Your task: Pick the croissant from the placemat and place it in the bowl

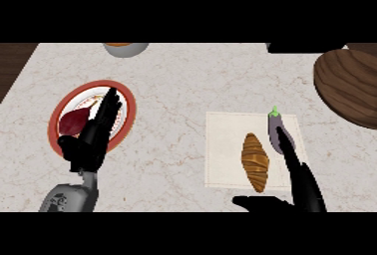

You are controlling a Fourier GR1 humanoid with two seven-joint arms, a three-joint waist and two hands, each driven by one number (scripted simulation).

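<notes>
Right hand (303,187) open with straight fingers beside golden-brown ridged croissant (255,162), lying lengthwise on beige placemat (221,149), purple eggplant (280,134) alongside, left hand (88,144) open over red-rimmed plate (88,84)

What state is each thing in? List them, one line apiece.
croissant: lying on the placemat, not held.
placemat: flat on the counter.
eggplant: lying at the placemat's right edge, partly hidden by the right hand.
red-rimmed plate: holds a dark red item.
wooden bowl: partly out of view, nothing seen inside.
left hand: open, over the plate.
right hand: open, fingers straight beside the croissant.
</notes>
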